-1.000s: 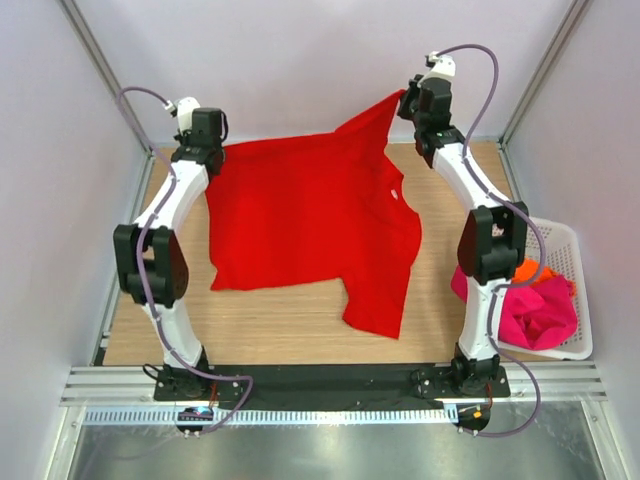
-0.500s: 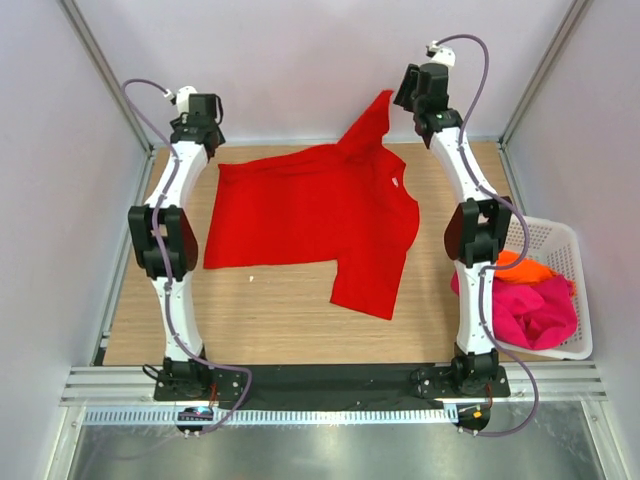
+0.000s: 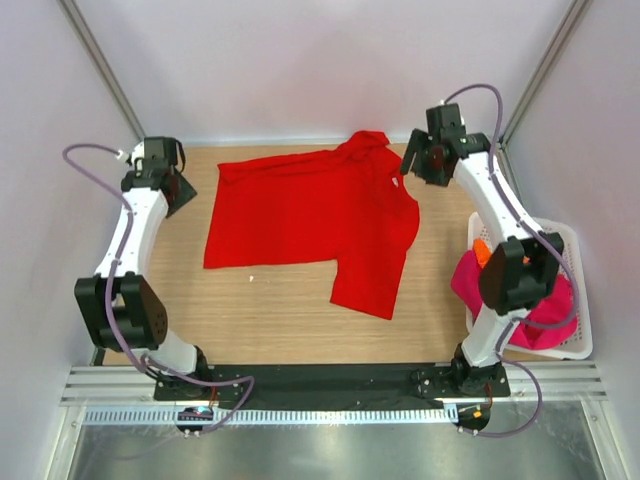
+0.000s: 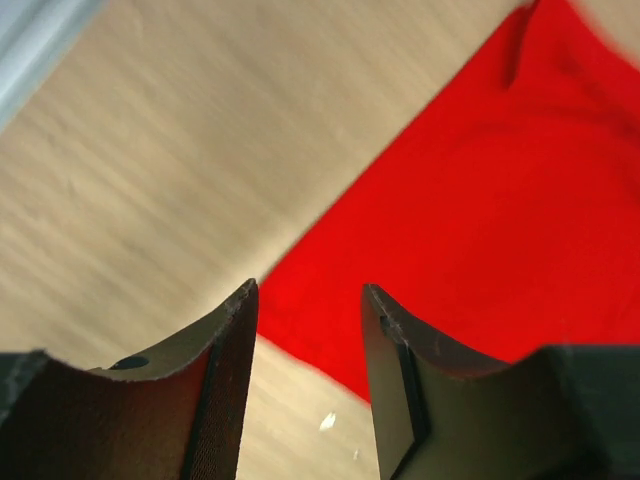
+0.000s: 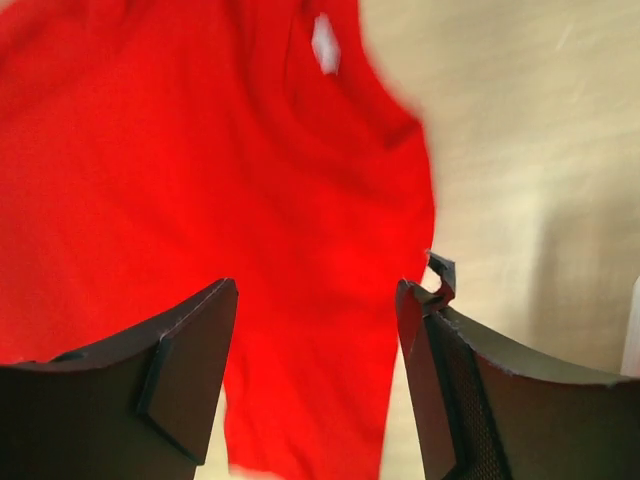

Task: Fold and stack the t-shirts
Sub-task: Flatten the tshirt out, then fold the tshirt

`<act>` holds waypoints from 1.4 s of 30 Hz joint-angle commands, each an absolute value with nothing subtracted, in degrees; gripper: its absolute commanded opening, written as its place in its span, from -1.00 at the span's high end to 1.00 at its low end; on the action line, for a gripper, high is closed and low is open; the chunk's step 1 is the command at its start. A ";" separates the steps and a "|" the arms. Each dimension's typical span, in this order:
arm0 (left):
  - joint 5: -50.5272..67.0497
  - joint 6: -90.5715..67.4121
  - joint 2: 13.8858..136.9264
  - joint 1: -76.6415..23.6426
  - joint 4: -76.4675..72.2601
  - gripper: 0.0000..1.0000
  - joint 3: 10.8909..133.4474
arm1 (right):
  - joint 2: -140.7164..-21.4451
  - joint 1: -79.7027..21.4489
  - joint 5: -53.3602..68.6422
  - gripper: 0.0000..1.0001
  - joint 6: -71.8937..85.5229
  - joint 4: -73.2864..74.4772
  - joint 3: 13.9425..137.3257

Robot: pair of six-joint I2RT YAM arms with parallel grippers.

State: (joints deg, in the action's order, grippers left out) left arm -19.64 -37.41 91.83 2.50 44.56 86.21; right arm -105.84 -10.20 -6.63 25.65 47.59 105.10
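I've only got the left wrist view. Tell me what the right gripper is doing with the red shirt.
Observer: Nothing. The right gripper is open and empty, hovering by the collar end of the red shirt.
Operator: Report how the shirt lies.
Observer: It is spread on the table, except its far sleeve, which is bunched up at the back edge.
Operator: Now say where the other shirts are.
Observer: The magenta shirt and the orange shirt are heaped in the white basket by the right arm.

The left arm [image 3: 128,225] and right arm [image 3: 492,195] are white with black joints. A purple cable [image 3: 472,87] loops along each. The pincer fingers [image 4: 215,390] are black.
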 commanded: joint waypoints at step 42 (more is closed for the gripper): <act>-4.66 -50.98 101.07 9.41 39.55 0.13 64.25 | -75.50 -25.14 4.22 -0.24 30.67 45.27 53.97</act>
